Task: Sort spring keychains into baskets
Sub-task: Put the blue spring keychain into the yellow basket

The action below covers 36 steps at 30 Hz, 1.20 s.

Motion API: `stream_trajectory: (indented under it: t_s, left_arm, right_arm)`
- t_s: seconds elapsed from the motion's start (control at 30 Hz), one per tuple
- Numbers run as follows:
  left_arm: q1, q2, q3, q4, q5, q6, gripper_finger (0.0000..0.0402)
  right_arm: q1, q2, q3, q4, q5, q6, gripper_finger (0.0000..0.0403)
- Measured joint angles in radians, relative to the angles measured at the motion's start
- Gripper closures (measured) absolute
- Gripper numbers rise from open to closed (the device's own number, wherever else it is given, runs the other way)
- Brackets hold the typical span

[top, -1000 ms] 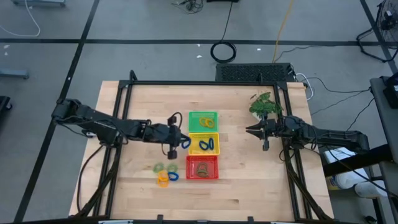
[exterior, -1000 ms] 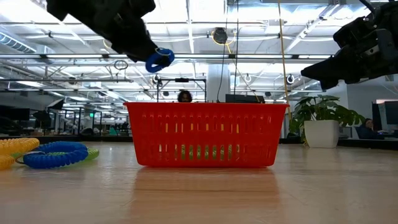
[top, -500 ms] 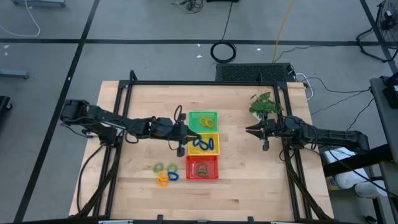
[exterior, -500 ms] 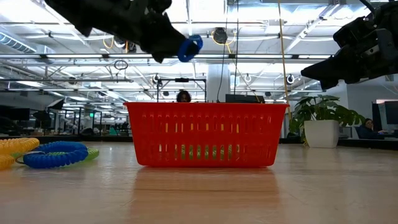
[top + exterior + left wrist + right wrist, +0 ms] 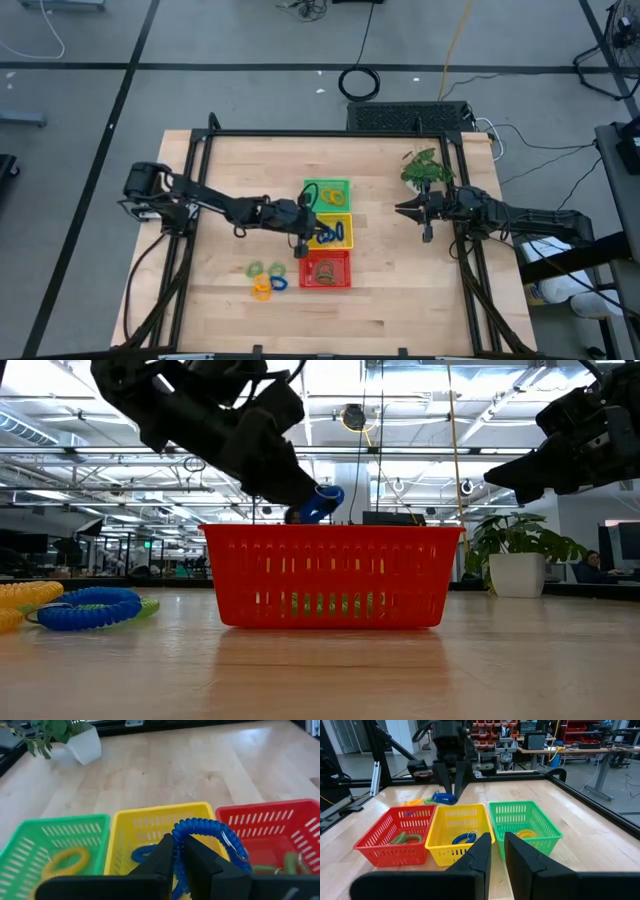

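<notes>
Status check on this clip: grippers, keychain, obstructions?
Left gripper shut on blue spring keychain, above yellow basket. Right gripper shut, empty, parked by the plant. Nothing in the way.

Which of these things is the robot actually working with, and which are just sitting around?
In the job: left gripper holding a blue keychain; loose keychains; green basket, yellow basket, red basket.
Lying about: potted plant, black cable coil.

Overhead, table-level and two facing wrist views, all sharing the baskets mid-table.
</notes>
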Motion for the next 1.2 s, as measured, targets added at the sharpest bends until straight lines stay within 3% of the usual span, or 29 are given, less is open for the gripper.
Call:
stream_trajectory:
  t_s: [1.2]
  left_arm:
    - [0.002,0.039,0.000,-0.043,-0.008,0.000,0.0366]
  right_arm:
    - [0.000,0.000,0.000,0.000,0.000,0.000,0.0365]
